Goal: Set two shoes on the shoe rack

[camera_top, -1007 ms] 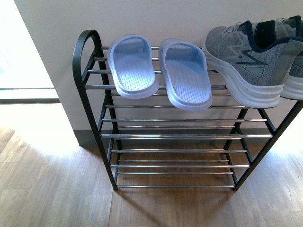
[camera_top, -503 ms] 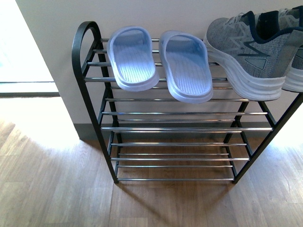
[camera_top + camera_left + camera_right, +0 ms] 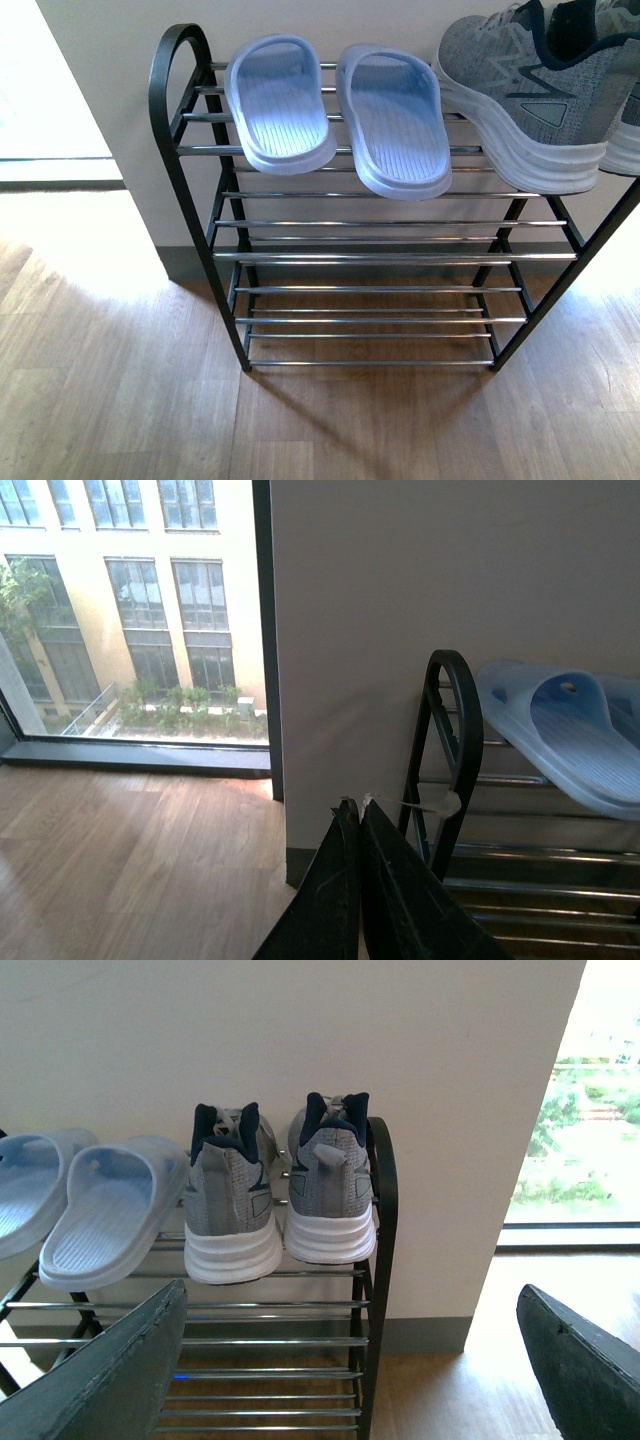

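Two grey sneakers (image 3: pixel 280 1200) sit side by side on the top tier of the shoe rack (image 3: pixel 190 170), at its right end, heels facing my right wrist camera and white soles resting on the chrome rods. In that view they nearly touch each other, and the right-hand one (image 3: pixel 332 1192) stands just beside the rack's rounded black side loop. From the front camera I see only one of them clearly (image 3: pixel 530 95), cut off by the edge of the frame, its sole overhanging the front rod slightly.

Next to them on the same tier lie a pair of pale blue slippers (image 3: pixel 335 115), soles down, heels pointing outward and tipped a little over the front rods. The three lower tiers show only bare rods. The rack stands against a pale wall (image 3: pixel 330 25) on a wooden floor (image 3: pixel 120 400).

My right gripper (image 3: pixel 350 1360) has its fingers (image 3: pixel 110 1375) spread wide apart, holding nothing, well back from the sneakers. My left gripper (image 3: pixel 357 810) has its fingers (image 3: pixel 330 900) pressed together with nothing between them, near the rack's left side loop. A window (image 3: pixel 130 610) with a building outside lies beyond it.
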Controlling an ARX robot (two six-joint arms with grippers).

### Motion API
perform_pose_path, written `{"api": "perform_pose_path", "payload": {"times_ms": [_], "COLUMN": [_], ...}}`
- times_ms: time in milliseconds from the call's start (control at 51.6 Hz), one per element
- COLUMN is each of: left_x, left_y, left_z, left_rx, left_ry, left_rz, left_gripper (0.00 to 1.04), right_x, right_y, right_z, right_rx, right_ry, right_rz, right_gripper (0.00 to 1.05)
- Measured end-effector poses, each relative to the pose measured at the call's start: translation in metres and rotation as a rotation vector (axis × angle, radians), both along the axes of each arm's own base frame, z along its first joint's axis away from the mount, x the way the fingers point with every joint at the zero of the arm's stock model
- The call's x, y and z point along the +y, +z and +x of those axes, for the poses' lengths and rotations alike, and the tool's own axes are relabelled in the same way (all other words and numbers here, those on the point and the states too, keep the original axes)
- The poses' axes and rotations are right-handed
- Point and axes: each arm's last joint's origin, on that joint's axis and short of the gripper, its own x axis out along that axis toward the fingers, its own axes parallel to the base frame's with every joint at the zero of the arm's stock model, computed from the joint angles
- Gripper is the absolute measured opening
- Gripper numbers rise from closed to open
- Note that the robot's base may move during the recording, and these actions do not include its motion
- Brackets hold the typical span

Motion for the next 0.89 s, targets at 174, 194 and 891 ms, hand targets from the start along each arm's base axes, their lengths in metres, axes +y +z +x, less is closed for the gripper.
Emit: {"api": "perform_pose_path", "payload": {"times_ms": [174, 194, 891], "left_x": [0.000, 0.000, 0.000], "left_y": [0.001, 0.001, -0.004], "left_z": [-0.005, -0.006, -0.025], "left_rx": [-0.006, -0.006, 0.029], "left_ry": [0.000, 0.000, 0.000], "left_rz": [0.000, 0.000, 0.000], "left_gripper": [0.01, 0.01, 0.01], "right_x": [0.000, 0.000, 0.000], "right_y": [0.000, 0.000, 0.000], "right_z": [0.000, 0.000, 0.000], "right_rx": [0.000, 0.000, 0.000], "right_ry": [0.000, 0.000, 0.000], "right_rz": [0.000, 0.000, 0.000], "right_gripper": [0.96, 0.96, 0.96]}}
